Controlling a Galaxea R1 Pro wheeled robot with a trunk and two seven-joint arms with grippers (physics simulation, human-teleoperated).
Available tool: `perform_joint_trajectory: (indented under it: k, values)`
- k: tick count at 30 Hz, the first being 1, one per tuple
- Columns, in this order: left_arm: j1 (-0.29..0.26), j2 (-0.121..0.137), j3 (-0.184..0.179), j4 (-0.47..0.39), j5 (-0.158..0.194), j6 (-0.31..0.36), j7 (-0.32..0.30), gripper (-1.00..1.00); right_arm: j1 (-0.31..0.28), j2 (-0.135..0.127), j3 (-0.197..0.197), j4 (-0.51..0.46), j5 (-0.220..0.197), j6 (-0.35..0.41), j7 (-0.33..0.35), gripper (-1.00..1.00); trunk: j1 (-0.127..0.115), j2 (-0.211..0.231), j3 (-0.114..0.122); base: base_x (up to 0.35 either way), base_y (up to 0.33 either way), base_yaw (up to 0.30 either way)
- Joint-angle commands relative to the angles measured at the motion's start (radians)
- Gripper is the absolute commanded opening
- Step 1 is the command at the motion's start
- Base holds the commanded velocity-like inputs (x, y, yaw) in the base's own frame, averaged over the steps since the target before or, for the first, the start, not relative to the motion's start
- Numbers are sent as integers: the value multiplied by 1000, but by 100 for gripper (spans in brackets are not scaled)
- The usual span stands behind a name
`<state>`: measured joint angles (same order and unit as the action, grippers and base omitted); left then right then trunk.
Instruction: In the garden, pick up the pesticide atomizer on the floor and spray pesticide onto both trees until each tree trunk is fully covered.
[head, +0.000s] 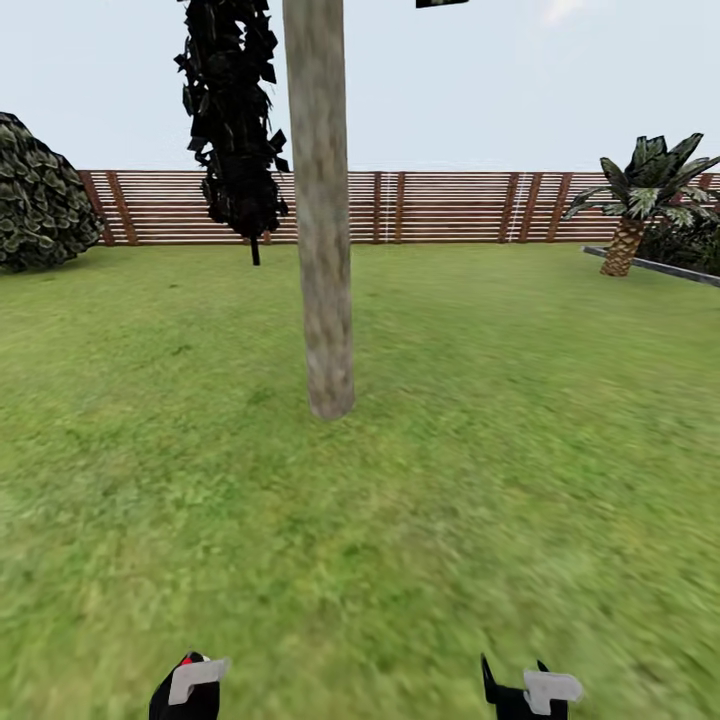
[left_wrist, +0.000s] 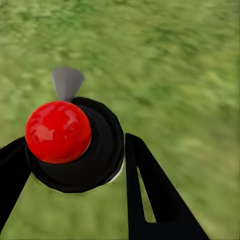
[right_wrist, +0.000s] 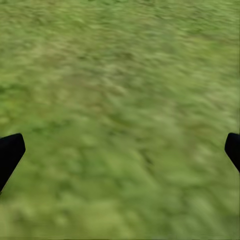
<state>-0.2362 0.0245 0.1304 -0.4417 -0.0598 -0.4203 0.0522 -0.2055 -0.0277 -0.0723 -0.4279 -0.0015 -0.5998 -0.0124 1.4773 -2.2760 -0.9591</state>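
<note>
One thick tree trunk (head: 320, 210), pale grey-brown and mottled, rises from the lawn (head: 500, 450) straight ahead in the head view, its base well apart from both arms. To its left, a rounded leafy bush (head: 35, 195) sits at the lawn's far left edge against the slatted wooden fence (head: 440, 207), and a slim near-black tree (head: 235, 120) stands just left of the trunk, farther back. To the right, a scaly palm (head: 640, 200) grows by the far right edge near a grey paving strip (head: 655, 265).

At the near edge of the lawn, the left gripper (head: 187, 690) pinches the atomizer (left_wrist: 75, 145): in the left wrist view its black fingers (left_wrist: 150, 195) press against either side of a round black body topped by a glossy red ball, with a grey nozzle poking out beyond. The right gripper (head: 520, 690) holds nothing; in the right wrist view its fingertips (right_wrist: 10, 152) are spread wide over bare grass (right_wrist: 120, 110).
</note>
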Motion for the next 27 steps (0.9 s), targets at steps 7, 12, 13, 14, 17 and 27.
perform_joint_trajectory:
  k: [7,12,13,14,17,27]
  values:
    - [0,0,0,0,0,0,0,-100,0,0,0,0,1,0,2,100,0,0,0,339,0,-1]
    - [0,0,0,0,0,0,0,-100,0,1,0,0,1,0,2,100,0,0,0,339,0,0]
    - [0,0,0,0,0,0,0,-100,0,1,0,0,1,0,2,100,0,0,0,339,0,0]
    - [0,0,0,0,0,0,0,-100,0,1,0,0,1,0,2,100,0,0,0,339,0,0]
    - [0,0,0,0,0,0,0,-100,0,1,0,0,1,0,2,100,0,0,0,339,0,0]
    - [0,0,0,0,0,0,0,-100,0,0,0,0,0,0,1,100,0,0,0,339,0,0]
